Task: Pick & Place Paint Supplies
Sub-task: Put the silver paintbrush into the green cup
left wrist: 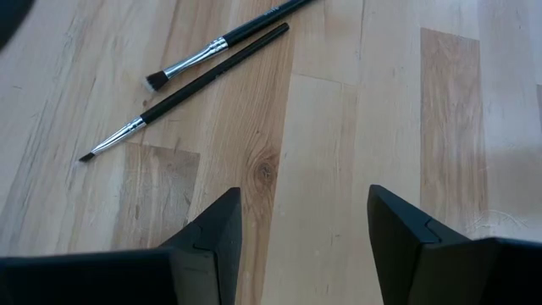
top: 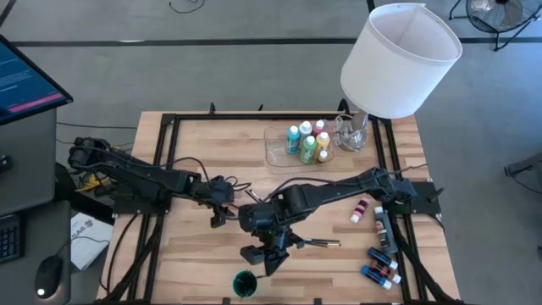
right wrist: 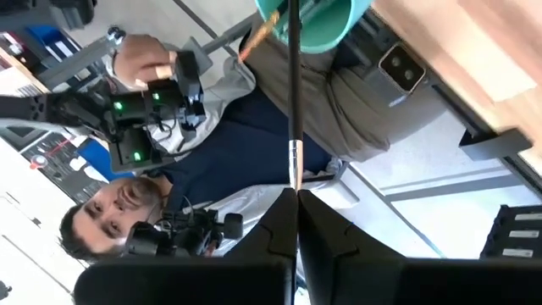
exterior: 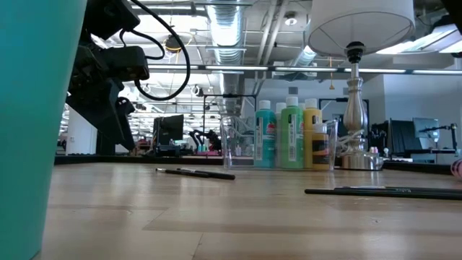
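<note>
Holding a thin brush (right wrist: 293,102) pinched in its closed right gripper (right wrist: 296,196) above the teal cup (right wrist: 309,19), it likely needs lowering in, while the left gripper (left wrist: 303,222) waits open.

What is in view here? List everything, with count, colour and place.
Lamp: one, white shade, far right corner.
Tray: one, clear, beside the lamp.
Paint bottles: several, teal, green, yellow, red, upright in the tray.
Pink bottle: one, lying at the right.
Small bottles: a few, blue and red, near right edge.
Brushes: two, dark, lying before the left gripper.
Cup: one, teal, near edge.
Person: one, beyond the near edge.
Left gripper: open, empty.
Right gripper: shut on a brush above the cup.
</note>
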Robot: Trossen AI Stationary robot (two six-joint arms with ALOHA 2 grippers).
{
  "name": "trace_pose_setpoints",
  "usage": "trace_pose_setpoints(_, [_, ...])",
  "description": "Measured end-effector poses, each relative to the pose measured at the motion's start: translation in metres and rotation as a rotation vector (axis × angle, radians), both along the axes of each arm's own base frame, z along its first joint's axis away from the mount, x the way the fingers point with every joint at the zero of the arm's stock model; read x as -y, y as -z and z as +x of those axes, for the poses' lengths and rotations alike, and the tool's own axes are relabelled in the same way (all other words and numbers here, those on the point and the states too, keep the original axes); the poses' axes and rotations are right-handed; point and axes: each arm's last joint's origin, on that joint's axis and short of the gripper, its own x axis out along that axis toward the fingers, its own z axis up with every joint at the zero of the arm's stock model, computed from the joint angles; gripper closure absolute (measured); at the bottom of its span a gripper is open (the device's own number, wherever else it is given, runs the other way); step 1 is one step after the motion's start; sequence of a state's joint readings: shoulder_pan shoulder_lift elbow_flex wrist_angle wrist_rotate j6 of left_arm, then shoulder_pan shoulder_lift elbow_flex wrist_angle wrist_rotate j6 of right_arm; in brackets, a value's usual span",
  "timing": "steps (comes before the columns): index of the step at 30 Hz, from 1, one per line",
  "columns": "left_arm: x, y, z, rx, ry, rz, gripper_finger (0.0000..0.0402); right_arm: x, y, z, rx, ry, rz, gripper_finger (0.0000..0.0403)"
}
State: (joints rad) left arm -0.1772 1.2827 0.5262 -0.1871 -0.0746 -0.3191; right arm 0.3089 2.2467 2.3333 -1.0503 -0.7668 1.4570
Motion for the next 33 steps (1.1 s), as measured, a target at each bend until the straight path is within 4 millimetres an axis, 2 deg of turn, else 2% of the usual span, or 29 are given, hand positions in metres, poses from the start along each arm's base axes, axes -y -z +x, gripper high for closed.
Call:
trace_pose_setpoints(16, [0.000,0.000,0.000,0.000,0.000,0.000,0.0248,-0.017,0.000,-0.006,-0.010,-0.012,-0.006,0.0403])
trace_pose_setpoints(27, [0.000,0.000,0.000,0.000,0.000,0.000,0.0248,-0.005,0.002,-0.003,-0.002,0.020,-0.058,0.0403])
trace_pose_setpoints(33, [0.000,0.000,0.000,0.000,0.000,0.000,0.0248,-0.010,0.003,-0.005,0.010,0.012,-0.080,0.0403])
